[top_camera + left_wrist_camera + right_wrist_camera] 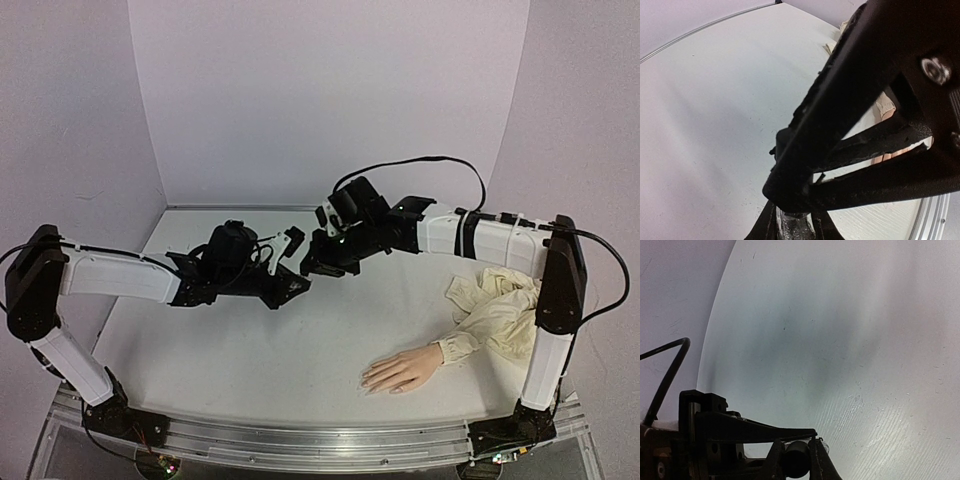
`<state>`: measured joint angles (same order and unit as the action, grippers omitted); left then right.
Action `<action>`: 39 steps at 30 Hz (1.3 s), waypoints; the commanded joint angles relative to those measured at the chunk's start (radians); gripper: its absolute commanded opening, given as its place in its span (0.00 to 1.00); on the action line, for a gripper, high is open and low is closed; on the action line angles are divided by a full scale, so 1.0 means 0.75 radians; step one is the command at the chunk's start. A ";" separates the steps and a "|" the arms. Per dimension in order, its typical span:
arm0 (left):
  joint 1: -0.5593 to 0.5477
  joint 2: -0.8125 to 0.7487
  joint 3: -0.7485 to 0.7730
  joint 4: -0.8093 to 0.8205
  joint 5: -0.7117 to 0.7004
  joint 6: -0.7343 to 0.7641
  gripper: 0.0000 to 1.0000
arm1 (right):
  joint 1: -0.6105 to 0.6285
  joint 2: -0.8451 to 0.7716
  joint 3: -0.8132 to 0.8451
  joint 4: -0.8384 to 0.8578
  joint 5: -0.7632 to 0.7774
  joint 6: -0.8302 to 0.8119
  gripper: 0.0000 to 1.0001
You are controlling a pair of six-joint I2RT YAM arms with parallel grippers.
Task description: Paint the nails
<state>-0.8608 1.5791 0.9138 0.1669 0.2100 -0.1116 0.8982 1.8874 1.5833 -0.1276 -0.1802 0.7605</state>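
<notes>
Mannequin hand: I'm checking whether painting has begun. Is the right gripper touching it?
Apart. The top external view shows the right gripper at mid-table, with a stretch of bare table separating it from the mannequin hand.

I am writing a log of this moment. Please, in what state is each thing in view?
left hand: shut on polish bottle
right hand: shut on black cap
mannequin hand: lying flat, untouched
nails: too small to tell if painted
sleeve: crumpled
</notes>
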 commanded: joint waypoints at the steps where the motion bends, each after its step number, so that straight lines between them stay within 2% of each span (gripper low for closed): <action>1: 0.021 -0.103 0.022 0.066 0.151 0.025 0.00 | 0.007 -0.087 0.004 0.069 -0.138 -0.205 0.00; 5: 0.054 -0.176 0.007 0.072 0.469 0.111 0.00 | 0.002 -0.217 -0.187 0.251 -0.346 -0.586 0.00; 8: 0.070 -0.274 -0.018 0.081 0.699 0.145 0.00 | -0.008 -0.380 -0.440 0.556 -0.786 -0.787 0.00; 10: 0.072 -0.352 -0.031 0.084 0.819 0.175 0.00 | -0.009 -0.454 -0.550 0.736 -1.064 -0.814 0.00; 13: 0.070 -0.441 -0.035 0.085 0.915 0.169 0.00 | -0.009 -0.457 -0.540 0.747 -1.166 -0.786 0.00; 18: 0.067 -0.491 -0.051 0.088 0.764 0.120 0.00 | -0.007 -0.487 -0.526 0.749 -0.985 -0.733 0.01; 19: 0.066 -0.491 -0.057 0.086 0.704 0.118 0.00 | -0.007 -0.501 -0.522 0.746 -0.915 -0.703 0.13; 20: 0.064 -0.493 -0.061 0.085 0.639 0.115 0.00 | -0.007 -0.518 -0.519 0.746 -0.830 -0.671 0.38; 22: 0.057 -0.507 -0.076 0.086 0.485 0.123 0.00 | -0.008 -0.556 -0.506 0.711 -0.605 -0.598 0.69; 23: 0.050 -0.515 -0.086 0.086 0.398 0.131 0.00 | -0.009 -0.568 -0.497 0.687 -0.492 -0.553 0.80; 26: 0.020 -0.532 -0.114 0.086 0.107 0.174 0.00 | -0.008 -0.574 -0.460 0.597 -0.283 -0.392 0.91; 29: -0.009 -0.541 -0.129 0.090 -0.130 0.205 0.00 | 0.000 -0.548 -0.448 0.592 -0.208 -0.227 0.92; 32: -0.034 -0.543 -0.139 0.102 -0.306 0.219 0.00 | 0.034 -0.489 -0.339 0.516 -0.084 -0.148 0.89; 37: -0.056 -0.545 -0.165 0.166 -0.418 0.233 0.00 | 0.057 -0.388 -0.238 0.510 0.059 -0.047 0.79; 39: -0.060 -0.537 -0.164 0.178 -0.430 0.230 0.00 | 0.067 -0.333 -0.184 0.510 0.056 -0.032 0.74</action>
<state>-0.8963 1.1999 0.7879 0.1959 -0.0059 0.0380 0.9321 1.5757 1.3563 0.2504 -0.2237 0.6575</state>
